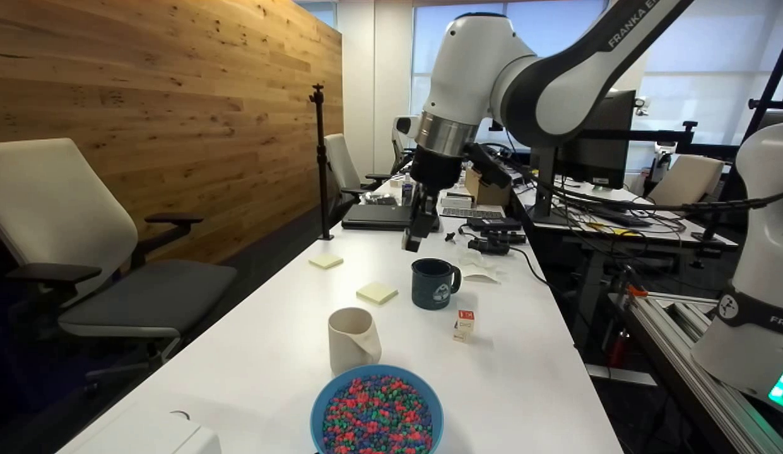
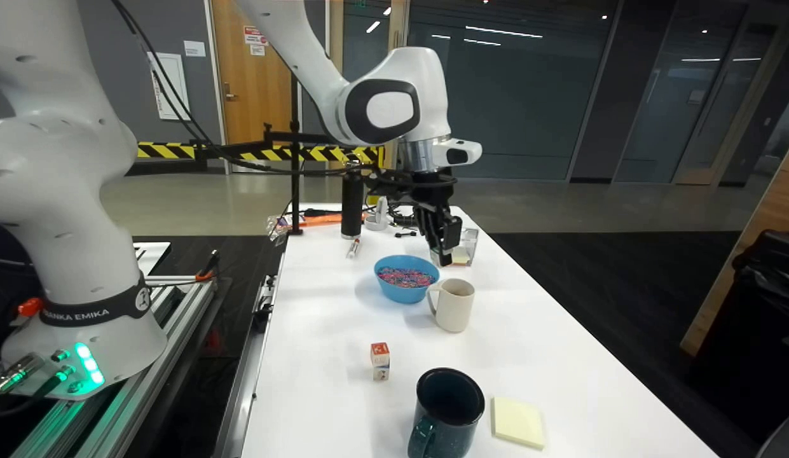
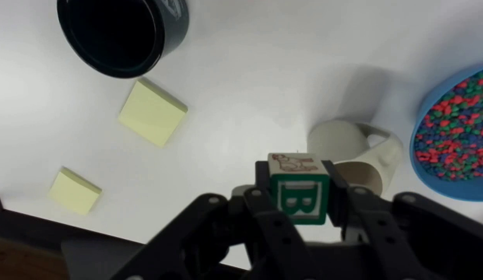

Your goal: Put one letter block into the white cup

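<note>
My gripper (image 3: 296, 186) is shut on a letter block (image 3: 302, 198) with a green B face and an animal picture on top. In both exterior views the gripper (image 1: 413, 241) (image 2: 446, 251) is raised above the table; the block is hard to make out there. The white cup (image 3: 334, 140), cream-coloured and with a handle, stands upright on the table, in both exterior views too (image 1: 348, 353) (image 2: 456, 308). In the wrist view it lies just beyond the right finger, which hides part of its rim. Two stacked letter blocks (image 1: 465, 323) (image 2: 380, 361) stand on the table, the upper one red on top.
A blue bowl of colourful bits (image 1: 435, 410) (image 2: 400, 296) stands close beside the cup. A dark mug (image 1: 429, 287) (image 2: 448, 407) stands near the stacked blocks. Yellow note pads (image 1: 376, 292) (image 3: 153, 112) lie nearby. A black laptop (image 1: 378, 216) and cables lie farther along.
</note>
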### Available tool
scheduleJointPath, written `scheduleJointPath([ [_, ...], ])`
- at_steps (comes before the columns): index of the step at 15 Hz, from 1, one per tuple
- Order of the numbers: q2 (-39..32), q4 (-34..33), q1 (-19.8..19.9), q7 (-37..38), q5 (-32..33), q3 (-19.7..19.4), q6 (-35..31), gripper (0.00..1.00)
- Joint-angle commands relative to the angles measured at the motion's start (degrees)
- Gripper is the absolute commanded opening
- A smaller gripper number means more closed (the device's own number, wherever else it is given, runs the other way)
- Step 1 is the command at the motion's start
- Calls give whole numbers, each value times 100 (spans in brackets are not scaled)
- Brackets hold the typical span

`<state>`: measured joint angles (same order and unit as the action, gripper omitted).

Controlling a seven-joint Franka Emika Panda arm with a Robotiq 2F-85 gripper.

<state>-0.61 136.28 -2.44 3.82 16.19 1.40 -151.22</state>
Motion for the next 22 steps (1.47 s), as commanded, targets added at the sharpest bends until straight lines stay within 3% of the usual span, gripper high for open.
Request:
scheduleJointPath([
  [1, -717, -943, -48, 54, 85, 43, 295, 10],
  [10, -1847, -2064, -484, -12, 40, 75, 650, 10],
  [22, -2505, -2702, -705, -73, 51, 30, 1123, 10],
])
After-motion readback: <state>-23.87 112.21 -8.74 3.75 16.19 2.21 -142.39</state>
